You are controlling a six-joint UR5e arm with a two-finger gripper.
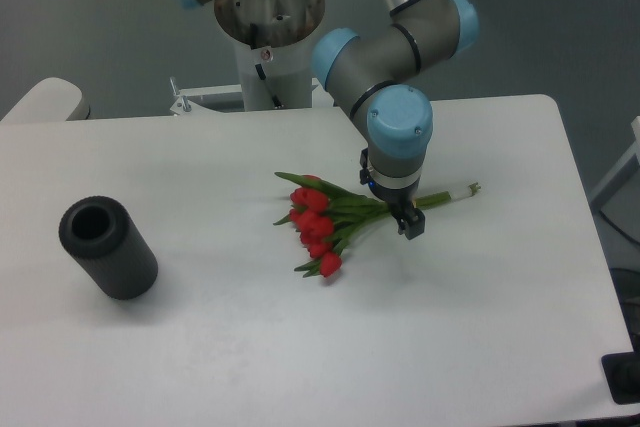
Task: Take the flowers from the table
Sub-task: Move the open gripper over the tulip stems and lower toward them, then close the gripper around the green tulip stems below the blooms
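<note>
One bunch of flowers [322,222], one dark cylinder [108,246] — fingers [409,226] over the stems, spacing unclear.

No legible text, label, brand, number or sign is found anywhere in the camera view. The robot base column [268,32] carries a small red and white mark, too small and blurred to read. The dark cylinder [108,246], the arm's grey and blue housings and the white surface [300,347] show no markings.
</note>
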